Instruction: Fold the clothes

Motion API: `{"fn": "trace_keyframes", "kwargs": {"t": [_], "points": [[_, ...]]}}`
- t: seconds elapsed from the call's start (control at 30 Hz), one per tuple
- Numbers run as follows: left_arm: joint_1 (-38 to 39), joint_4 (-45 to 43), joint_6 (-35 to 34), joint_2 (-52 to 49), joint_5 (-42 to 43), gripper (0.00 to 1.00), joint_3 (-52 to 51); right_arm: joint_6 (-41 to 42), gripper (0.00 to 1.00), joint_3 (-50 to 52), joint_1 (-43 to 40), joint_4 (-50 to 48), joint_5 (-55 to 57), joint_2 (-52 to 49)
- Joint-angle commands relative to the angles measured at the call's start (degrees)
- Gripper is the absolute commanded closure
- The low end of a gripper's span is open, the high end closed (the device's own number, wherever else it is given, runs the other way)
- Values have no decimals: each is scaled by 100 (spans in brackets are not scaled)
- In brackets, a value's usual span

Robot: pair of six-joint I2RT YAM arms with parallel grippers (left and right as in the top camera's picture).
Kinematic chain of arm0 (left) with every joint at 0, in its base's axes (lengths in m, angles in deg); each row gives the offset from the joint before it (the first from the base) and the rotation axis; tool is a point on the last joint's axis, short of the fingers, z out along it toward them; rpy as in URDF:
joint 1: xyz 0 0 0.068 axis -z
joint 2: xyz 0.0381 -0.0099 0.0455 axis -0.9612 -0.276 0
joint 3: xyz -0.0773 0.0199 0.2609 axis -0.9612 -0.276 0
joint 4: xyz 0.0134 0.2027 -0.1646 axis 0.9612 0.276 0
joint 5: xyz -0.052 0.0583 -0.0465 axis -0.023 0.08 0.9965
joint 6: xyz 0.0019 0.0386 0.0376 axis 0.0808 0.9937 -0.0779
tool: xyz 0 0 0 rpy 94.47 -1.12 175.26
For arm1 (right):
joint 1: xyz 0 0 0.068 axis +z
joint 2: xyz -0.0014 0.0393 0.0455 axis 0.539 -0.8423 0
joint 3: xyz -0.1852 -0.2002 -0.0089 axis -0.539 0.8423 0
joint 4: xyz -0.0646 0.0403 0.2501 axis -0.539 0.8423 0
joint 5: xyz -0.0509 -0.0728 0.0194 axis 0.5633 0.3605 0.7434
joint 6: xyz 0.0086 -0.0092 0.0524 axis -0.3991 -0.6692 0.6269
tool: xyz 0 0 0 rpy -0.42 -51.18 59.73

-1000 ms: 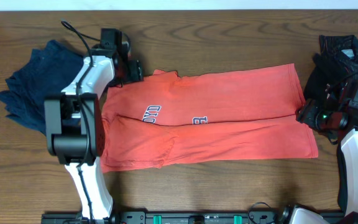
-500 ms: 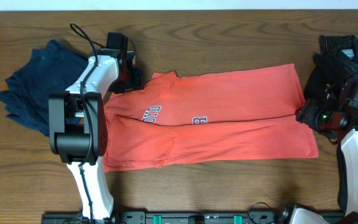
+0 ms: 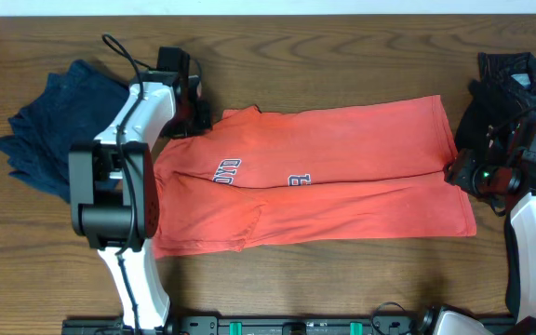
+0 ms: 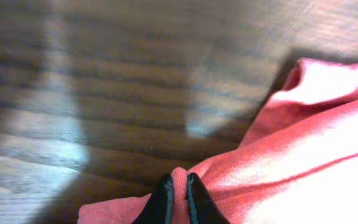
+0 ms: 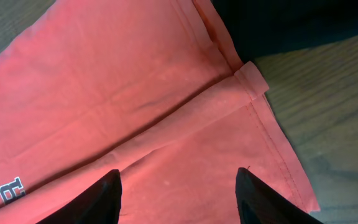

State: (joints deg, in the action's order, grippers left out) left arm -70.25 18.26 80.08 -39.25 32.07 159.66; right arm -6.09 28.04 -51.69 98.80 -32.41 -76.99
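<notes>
coral tee (image 3: 342, 177) looks folded once lengthwise, left gripper (image 4: 179, 183) pinching its collar-side edge, right gripper (image 5: 179, 190) open over its hem, cross folds to go.

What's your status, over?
Left gripper shut on shirt edge. Right gripper open above hem. Shirt part-folded, flat. Black garment close by hem.

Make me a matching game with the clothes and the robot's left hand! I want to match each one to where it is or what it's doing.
1. coral-red T-shirt
2. navy garment
3. black garment
4. left hand

A. heaped at the far right
B. shut, pinching a fold of red fabric
C. spread out across the middle
D. crumpled at the far left

Pairs: 1-C, 2-D, 3-A, 4-B
</notes>
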Motion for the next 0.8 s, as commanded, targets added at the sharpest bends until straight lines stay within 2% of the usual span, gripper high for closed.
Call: {"fn": "trace_keyframes", "kwargs": {"t": [0.0,0.13,0.3,0.47,0.6,0.77], "points": [[-87,-142,-74,527,-11,94,28,-59,45,-66,-37,-114,-26,4],[-109,-238,-138,754,-11,94,28,-310,53,-81,116,-293,-48,-17],[-107,0,-162,743,-9,94,26,-400,48,-490,531,0,-22,-566],[-107,214,-173,739,-9,94,13,-402,45,-1416,774,-90,-20,-1665],[-107,201,-173,734,-11,94,-63,-400,43,-2107,922,-887,149,-2540],[-107,107,-173,728,-11,94,-131,-402,43,-2476,1036,-1810,501,-3401]]}}
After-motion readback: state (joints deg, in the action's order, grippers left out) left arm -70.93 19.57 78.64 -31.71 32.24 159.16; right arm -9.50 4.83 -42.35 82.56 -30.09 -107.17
